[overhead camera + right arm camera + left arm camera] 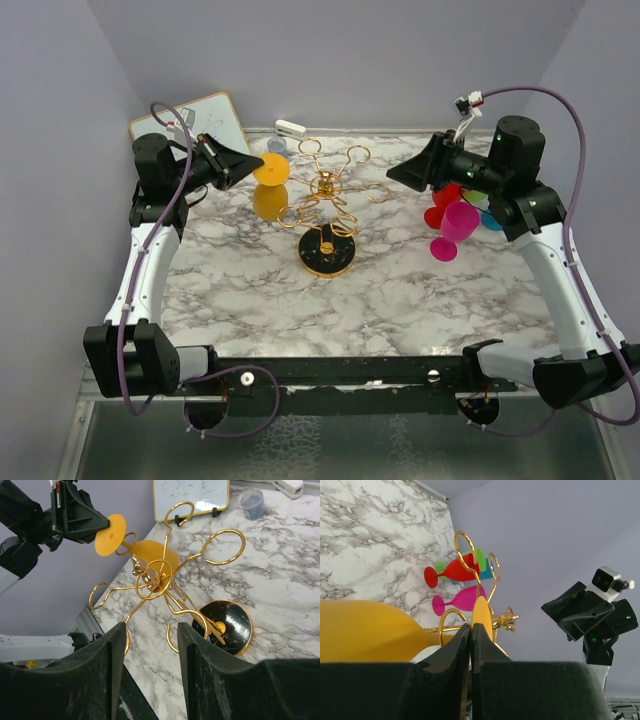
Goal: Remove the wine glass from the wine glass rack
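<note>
Our left gripper point(471, 628) is pinched on the rim of the yellow glass's foot point(481, 616), the two fingers nearly touching with only the thin disc between them. From there the stem runs through one gold ring of the rack point(327, 190), and the yellow glass point(365, 630) hangs tilted on the rack's left side, its bowl on the far side of that ring from the foot. So the glass is on the rack, with our left gripper holding it. The rack stands mid-table on its round black base point(328, 253).

Our right gripper point(150, 630) hovers to the right of the rack, its fingers partly open with nothing between them. Below that arm, a pink glass point(458, 222) and a red glass point(443, 200) lie together on the marble table point(400, 290).
</note>
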`<state>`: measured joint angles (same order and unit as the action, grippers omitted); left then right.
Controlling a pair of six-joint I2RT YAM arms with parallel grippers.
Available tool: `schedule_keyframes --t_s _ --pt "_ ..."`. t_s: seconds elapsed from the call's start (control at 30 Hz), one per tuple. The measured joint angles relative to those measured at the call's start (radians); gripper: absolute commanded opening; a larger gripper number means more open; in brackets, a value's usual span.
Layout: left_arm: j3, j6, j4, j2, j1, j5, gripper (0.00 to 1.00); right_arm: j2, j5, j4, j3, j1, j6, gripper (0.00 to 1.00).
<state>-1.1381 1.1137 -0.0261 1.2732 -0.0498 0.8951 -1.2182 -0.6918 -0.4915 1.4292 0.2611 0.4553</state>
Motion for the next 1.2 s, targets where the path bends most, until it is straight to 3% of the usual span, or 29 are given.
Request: schedule_keyframes --t_s 0.47,0.73,1.2 --pt "0.017 0.070 -0.049 -0.039 0.037 0.006 0.00 0.017 0.000 0.018 -0.024 0.000 0.016 0.45" --pt "-0.006 0.062 -0.061 0.023 0.092 -0.006 0.00 0.018 0.000 0.021 -0.030 0.000 0.023 0.45" --pt "-0.214 -0.047 0.050 0.163 0.117 -0.062 0.00 0.018 0.000 0.022 -0.030 0.000 0.023 0.45"
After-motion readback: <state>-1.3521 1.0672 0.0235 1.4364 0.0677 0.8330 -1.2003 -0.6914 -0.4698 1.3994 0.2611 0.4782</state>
